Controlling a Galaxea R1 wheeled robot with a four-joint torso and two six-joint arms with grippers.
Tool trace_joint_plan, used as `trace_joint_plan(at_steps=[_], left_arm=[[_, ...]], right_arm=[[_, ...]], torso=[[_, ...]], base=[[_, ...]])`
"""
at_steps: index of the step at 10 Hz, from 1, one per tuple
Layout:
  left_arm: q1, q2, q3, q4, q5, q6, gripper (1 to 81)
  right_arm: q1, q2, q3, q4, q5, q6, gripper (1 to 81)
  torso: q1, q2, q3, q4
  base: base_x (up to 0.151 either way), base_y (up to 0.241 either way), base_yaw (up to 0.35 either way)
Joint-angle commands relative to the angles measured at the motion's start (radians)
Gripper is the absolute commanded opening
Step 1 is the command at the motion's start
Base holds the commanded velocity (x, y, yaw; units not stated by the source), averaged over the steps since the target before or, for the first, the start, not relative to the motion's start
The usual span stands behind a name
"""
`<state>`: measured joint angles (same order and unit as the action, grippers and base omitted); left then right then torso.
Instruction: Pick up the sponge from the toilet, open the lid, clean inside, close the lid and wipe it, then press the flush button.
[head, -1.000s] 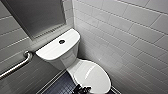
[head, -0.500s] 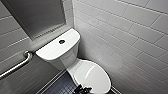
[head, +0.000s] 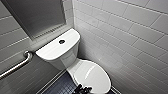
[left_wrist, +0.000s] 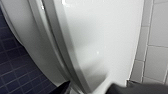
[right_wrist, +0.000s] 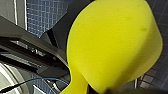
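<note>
Sponge (right_wrist: 112, 42) in grip, lid (head: 93, 75) staying closed
Right hand (right_wrist: 97, 90) is gripping the sponge; left hand (left_wrist: 90, 87) is hovering open at the lid's rim; nothing is shifting, so opening is pending

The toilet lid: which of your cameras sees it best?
Head view: the whole oval lid shows, lying shut. The left wrist view gives a close stretch of its glossy edge. The right wrist view has a white curve past the sponge; I cannot tell what it is.

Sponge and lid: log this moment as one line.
lid: down | left gripper: open at lid's rim | right gripper: shut on sponge | flush button: untouched
</note>
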<state>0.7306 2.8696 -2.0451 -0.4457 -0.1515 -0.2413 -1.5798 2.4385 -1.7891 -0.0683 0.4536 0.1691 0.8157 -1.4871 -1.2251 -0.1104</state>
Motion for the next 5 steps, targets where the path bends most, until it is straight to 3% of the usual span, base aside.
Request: trace_joint_plan(at_steps=[1, 5], left_arm=[[-0.115, 0.005, 0.049, 0.007, 0.01, -0.013, 81.1], [-0.115, 0.06, -0.039, 0.008, 0.006, -0.016, 81.1]], right_arm=[[-0.021, -0.033, 0.028, -0.015, -0.064, 0.001, 1.0], [-0.023, -0.04, 0.044, -0.016, -0.062, 0.001, 1.0]], torso=[[0.0, 0.0, 0.0, 0.0], [0.0, 0.0, 0.0, 0.0]], base=[[0.0, 0.0, 0.0], [0.0, 0.0, 0.0]])
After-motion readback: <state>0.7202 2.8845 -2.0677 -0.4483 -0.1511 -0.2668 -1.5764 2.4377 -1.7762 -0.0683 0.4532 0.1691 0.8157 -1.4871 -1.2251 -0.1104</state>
